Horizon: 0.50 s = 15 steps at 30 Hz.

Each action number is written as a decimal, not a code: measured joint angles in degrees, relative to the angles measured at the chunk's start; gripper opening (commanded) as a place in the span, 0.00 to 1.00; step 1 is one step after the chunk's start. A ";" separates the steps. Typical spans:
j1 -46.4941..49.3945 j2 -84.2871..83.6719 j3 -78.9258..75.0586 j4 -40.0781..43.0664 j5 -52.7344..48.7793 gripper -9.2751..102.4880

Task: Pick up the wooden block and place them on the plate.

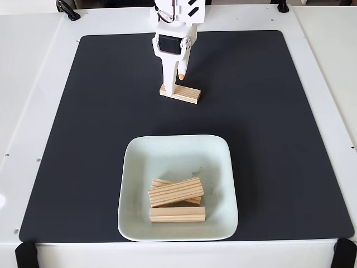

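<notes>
One wooden block (184, 94) lies on the black mat in the upper middle of the fixed view. My white gripper (175, 84) comes down from the top edge onto the block's left end. Its long white finger (169, 75) reaches the block, and the orange-tipped finger (182, 71) ends just above and behind it. The gap between them is narrow, and whether they grip the block is unclear. Nearer the front sits the pale mint plate (136, 153), holding three more wooden blocks. One (177, 214) lies flat at the front, and another (175, 191) rests crosswise on a third (160, 182).
The black mat (268, 139) covers most of the white table (33, 84). Black clamps (25, 254) sit at the table's front corners, and a dark cable (67, 10) lies at the back left. Bare mat lies to the left and right of the plate and the block.
</notes>
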<state>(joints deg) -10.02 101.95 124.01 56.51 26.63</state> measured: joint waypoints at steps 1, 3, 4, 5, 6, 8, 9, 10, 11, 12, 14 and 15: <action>0.00 -0.53 -0.62 0.00 0.00 0.31; 0.00 -1.32 -1.85 0.00 0.09 0.31; 0.00 -1.85 -2.46 0.00 0.09 0.31; 0.00 -2.46 -2.90 0.00 0.09 0.31; 0.18 -2.81 -3.43 0.00 0.09 0.31; 0.79 -3.96 -4.31 0.00 0.09 0.31; 1.05 -4.48 -4.66 0.00 0.09 0.31; 1.14 -5.01 -4.92 0.00 0.09 0.31; 1.14 -5.62 -5.36 0.00 0.09 0.31; 1.14 -6.15 -5.80 0.00 0.09 0.31; 1.05 -7.03 -6.50 0.00 0.09 0.31; 1.05 -7.56 -6.77 0.00 0.09 0.31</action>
<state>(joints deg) -8.96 94.39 117.25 56.51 26.72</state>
